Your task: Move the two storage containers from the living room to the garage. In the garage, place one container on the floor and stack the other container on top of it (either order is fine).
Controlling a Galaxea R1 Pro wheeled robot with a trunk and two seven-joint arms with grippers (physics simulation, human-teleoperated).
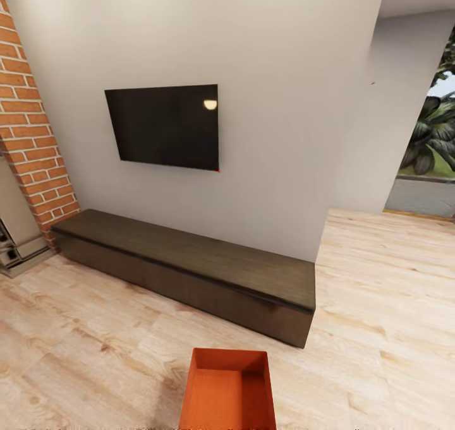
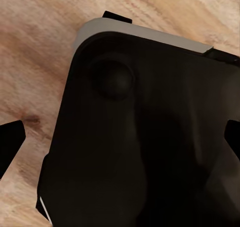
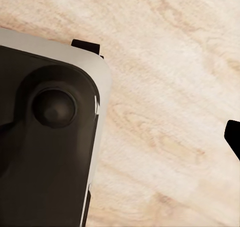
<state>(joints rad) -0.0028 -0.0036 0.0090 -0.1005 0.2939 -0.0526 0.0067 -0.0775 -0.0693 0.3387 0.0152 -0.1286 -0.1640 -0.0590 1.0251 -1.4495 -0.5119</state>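
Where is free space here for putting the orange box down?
The top of the long dark cabinet under the TV is bare along its whole length. The wood floor to its right, toward the doorway, is open too. The floor left of the storage container is bare. The corner by the brick column is tight.

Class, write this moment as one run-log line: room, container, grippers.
room: living room, light wood-plank floor | container: one orange-red rectangular storage bin on floor before dark low TV bench, empty | left gripper: open | right gripper: open

Bright even light, glare on TV (image 1: 165, 127)
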